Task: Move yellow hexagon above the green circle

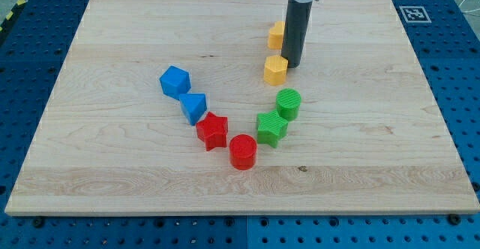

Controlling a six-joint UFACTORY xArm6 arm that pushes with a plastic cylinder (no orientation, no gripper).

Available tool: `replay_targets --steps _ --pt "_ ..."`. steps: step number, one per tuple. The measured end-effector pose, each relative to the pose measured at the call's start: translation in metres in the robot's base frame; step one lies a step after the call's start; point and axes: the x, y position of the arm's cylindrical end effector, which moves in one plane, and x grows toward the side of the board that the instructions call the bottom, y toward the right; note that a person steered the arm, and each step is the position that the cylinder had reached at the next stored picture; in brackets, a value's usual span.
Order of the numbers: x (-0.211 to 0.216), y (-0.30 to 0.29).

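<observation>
The yellow hexagon (275,69) lies on the wooden board (112,54), just above the green circle (288,103) in the view, with a small gap between them. My tip (292,62) rests on the board at the hexagon's upper right, touching or nearly touching it. A second yellow block (276,35), its shape partly hidden by the rod, sits just left of the rod, above the hexagon.
A green star (271,127) lies below-left of the green circle. A red circle (242,151) and a red star (212,131) follow to the left, then a blue triangle (194,106) and a blue cube-like block (175,81).
</observation>
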Motion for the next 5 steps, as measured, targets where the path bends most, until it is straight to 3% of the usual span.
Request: replay_targets --steps 1,2,5 --pt "-0.028 -0.003" --pt "-0.026 -0.009" --pt "0.013 -0.017"
